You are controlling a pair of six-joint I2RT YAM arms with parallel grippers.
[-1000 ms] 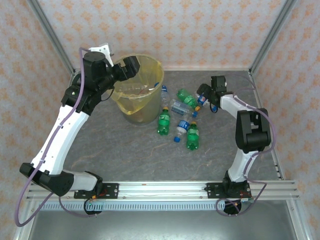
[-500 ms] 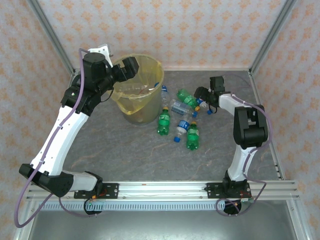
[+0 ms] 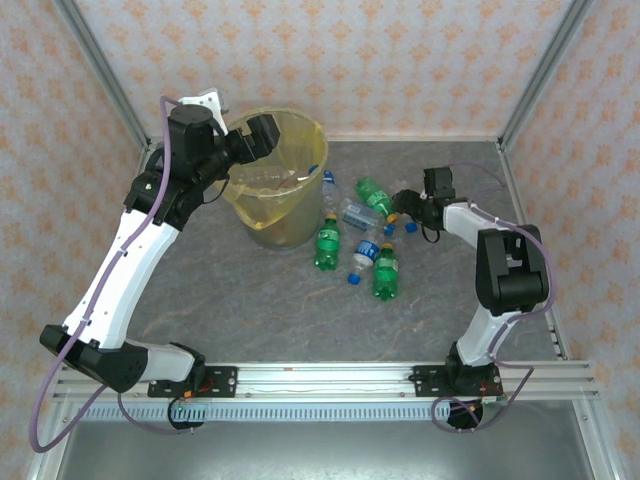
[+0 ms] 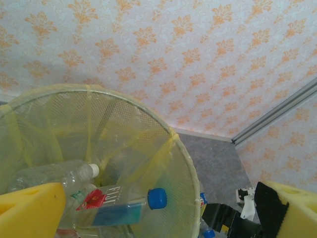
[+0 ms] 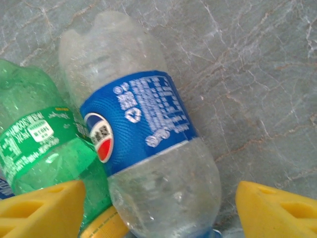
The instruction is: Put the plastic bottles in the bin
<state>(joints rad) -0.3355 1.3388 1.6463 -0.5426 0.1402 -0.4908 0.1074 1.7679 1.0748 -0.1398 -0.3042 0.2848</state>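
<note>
At the right side of the table (image 3: 280, 300), at the edge of the loose bottles (image 3: 327, 247), your right gripper (image 5: 158, 208) hangs low over a clear bottle with a blue label (image 5: 143, 134). That bottle lies on its side, touching a green bottle (image 5: 44, 144) alongside it. The jaws are spread, one yellow pad on each side of the clear bottle, and as far as I can tell they grip nothing yet. The pad (image 5: 42, 206) nearer the green bottle sits over that neighbour, so shift a little toward the bare tabletop before you squeeze, or you may pinch both or shove one away. Take the bottle across its body and squeeze gently, since plastic this thin will probably buckle and slip. Your left gripper (image 3: 262, 133) hovers wide open and empty over the bin (image 4: 148, 119), which already holds bottles. Move it aside so the right arm has room to drop its load.
</note>
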